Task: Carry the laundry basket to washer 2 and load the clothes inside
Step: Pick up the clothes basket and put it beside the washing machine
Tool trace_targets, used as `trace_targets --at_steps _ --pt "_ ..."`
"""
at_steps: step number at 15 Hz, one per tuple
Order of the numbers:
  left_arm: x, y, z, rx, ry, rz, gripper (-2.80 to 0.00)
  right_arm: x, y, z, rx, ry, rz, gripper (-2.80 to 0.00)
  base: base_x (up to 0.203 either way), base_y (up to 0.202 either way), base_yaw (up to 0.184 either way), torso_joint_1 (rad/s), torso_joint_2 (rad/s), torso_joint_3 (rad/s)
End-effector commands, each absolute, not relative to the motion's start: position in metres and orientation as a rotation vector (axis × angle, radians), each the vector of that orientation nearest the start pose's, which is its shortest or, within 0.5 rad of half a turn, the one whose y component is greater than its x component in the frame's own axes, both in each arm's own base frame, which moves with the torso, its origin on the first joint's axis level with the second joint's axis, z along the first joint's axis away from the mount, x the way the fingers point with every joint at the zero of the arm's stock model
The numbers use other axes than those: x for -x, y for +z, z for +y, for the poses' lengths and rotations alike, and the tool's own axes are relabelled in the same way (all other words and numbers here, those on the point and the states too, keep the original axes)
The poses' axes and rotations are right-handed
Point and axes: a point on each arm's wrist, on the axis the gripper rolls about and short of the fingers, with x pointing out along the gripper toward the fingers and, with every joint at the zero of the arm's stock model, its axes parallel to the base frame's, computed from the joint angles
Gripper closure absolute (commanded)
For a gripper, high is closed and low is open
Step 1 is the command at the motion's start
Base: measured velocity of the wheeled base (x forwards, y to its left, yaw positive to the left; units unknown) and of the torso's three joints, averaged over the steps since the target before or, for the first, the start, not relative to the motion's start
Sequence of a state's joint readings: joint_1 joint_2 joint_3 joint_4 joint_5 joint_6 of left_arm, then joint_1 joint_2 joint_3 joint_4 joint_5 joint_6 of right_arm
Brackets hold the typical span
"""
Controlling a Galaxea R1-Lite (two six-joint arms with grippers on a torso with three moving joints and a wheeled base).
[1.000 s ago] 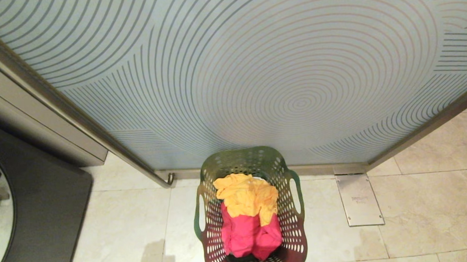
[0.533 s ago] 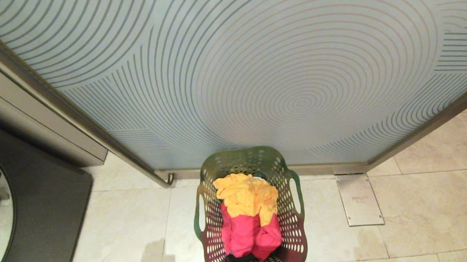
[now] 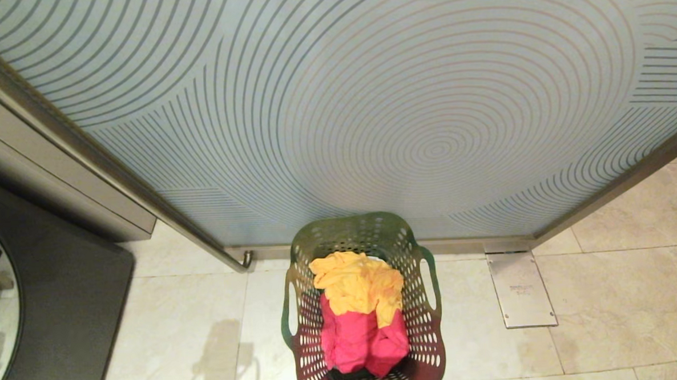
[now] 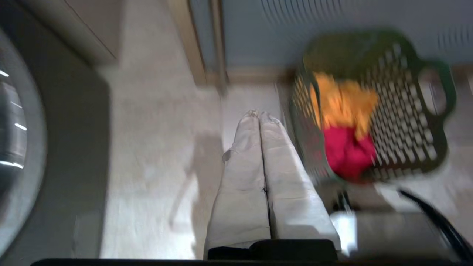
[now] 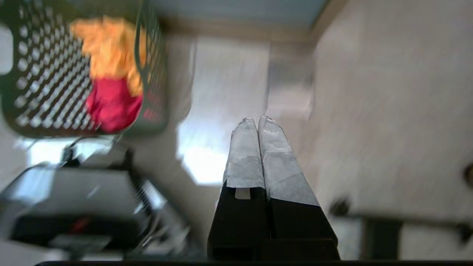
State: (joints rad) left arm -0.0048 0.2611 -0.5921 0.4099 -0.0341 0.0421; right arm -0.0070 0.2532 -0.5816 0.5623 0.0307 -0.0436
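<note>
The dark green perforated flexible plastic laundry basket (image 3: 363, 303) stands on the tiled floor against the frosted glass door. Light and pliable; grasp both cut-out handle loops. Left claw (image 4: 259, 115) and right claw (image 5: 257, 122) are fully closed, empty.

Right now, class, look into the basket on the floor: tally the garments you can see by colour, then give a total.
Yellow-orange garment: 1
Pink-red garment: 1
White cloth, a sliver behind the yellow: 1
Total: 3, all in the basket
</note>
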Motion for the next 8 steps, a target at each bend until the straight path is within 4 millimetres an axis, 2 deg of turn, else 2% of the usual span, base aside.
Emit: trace_targets --at_steps 1,3,5,8 --pt "0.013 0.205 -0.002 -0.029 -0.096 0.289 0.00 0.014 0.187 0.001 -0.025 0.026 0.440 0.00 0.000 0.000 0.000 0.000 0.00 0.000" --pt "-0.015 0.189 -0.005 0.008 -0.213 0.488 0.00 -0.028 0.185 0.002 -0.108 0.043 0.601 0.00 0.000 0.000 0.000 0.000 0.00 0.000" --pt "-0.033 0.174 -0.006 0.050 -0.250 0.634 0.00 -0.074 0.177 0.002 -0.160 0.070 0.720 0.00 0.000 0.000 0.000 0.000 0.00 0.000" --pt "-0.072 0.173 -0.006 0.120 -0.239 0.709 0.00 -0.136 0.157 0.006 -0.209 0.121 0.826 0.00 0.000 0.000 0.000 0.000 0.00 0.000"
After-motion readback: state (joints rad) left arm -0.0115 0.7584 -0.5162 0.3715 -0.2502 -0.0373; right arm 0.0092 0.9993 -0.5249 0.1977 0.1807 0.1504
